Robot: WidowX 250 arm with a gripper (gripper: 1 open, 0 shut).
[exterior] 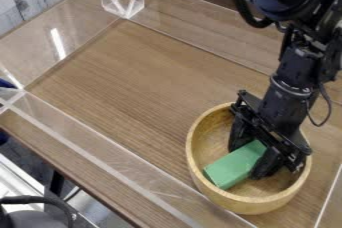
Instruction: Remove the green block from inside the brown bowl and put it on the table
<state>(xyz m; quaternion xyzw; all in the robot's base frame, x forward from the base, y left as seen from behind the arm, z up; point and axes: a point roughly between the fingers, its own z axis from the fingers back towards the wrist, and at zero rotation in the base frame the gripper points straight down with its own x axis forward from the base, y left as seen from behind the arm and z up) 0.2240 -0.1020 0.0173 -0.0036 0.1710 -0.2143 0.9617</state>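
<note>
The brown bowl (197,158) sits on the table (134,82) at the lower right. Inside it lies the green block (233,167), slanting with its far end raised toward the bowl's right side. My gripper (271,151) points steeply down into the bowl. Its black fingers (246,130) stand on either side of the block's upper right end and are shut on it. The block's lower left end rests on the bowl's inside. The black arm rises from the bowl to the upper right corner.
Low clear acrylic walls (80,137) edge the table on the left and front. A clear V-shaped bracket (123,0) stands at the far wall. Bare wood stretches left of and behind the bowl.
</note>
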